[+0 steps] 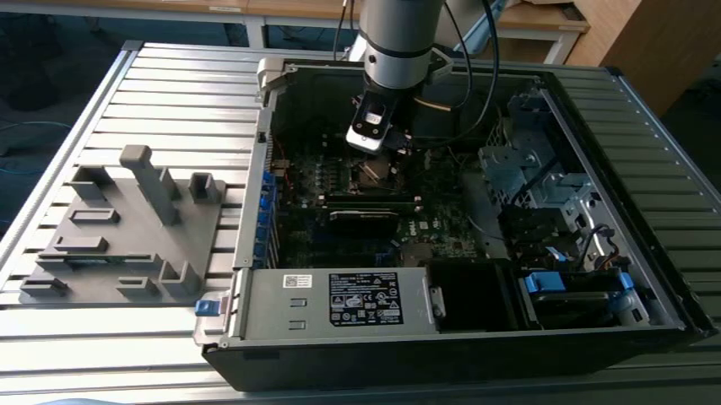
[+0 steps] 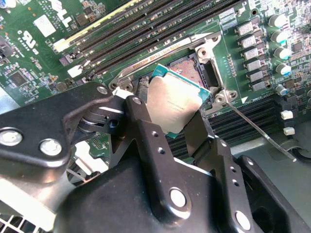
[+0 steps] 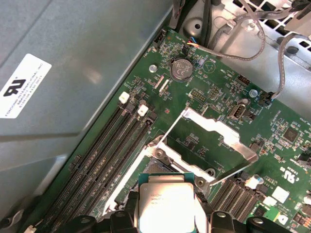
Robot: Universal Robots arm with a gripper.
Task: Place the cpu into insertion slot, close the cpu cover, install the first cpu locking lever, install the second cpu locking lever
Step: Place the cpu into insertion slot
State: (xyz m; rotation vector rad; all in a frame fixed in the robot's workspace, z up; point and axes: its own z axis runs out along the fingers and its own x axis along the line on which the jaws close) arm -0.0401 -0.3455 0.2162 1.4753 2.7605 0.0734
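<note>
My gripper is shut on the cpu, a flat square chip with a silver-grey top, pinched by its edges between two black fingers. The chip hangs tilted just above the insertion slot, whose dark centre shows beside it on the green board. In the first wrist view the cpu sits over the slot, and the cpu cover stands swung open beyond it. A thin locking lever sticks out loose from the socket corner. In the exterior view the gripper is low inside the open computer case.
Long black memory slots run beside the socket. Loose cables cross the board's far side. The labelled grey power supply box lies at the case's near end. A grey fixture plate stands on the slatted table at the exterior view's left.
</note>
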